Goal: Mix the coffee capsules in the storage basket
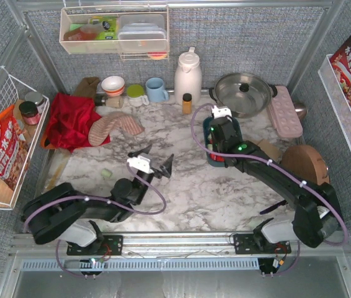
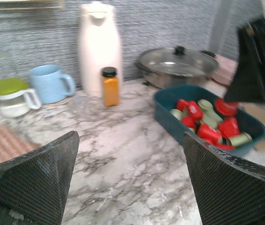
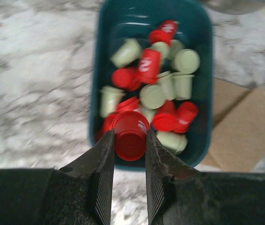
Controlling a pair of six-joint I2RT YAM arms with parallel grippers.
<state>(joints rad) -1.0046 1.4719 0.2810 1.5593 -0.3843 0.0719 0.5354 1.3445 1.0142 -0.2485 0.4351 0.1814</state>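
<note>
The storage basket [image 3: 204, 89] is a dark teal bin holding several red and pale green coffee capsules [image 3: 164, 84]. My right gripper [image 3: 128, 136] hangs over the basket's near end, shut on a red capsule [image 3: 131, 140] held a little above the pile. In the top view the right wrist covers most of the basket [image 1: 209, 157]. My left gripper [image 2: 130, 137] stands wide open above bare marble, left of the basket [image 2: 170, 117], with nothing between its fingers [image 2: 38, 178]. The capsules [image 2: 206, 123] show in that view too.
Behind the basket stand an amber bottle [image 1: 187, 103], a white jug [image 1: 187, 76], a lidded pan [image 1: 243, 93] and a blue mug [image 1: 156, 89]. A pink tray [image 1: 285, 112] and brown cardboard [image 3: 238, 126] lie right of it. A red cloth [image 1: 69, 119] lies at left. A small pale green item [image 1: 105, 173] sits on the marble.
</note>
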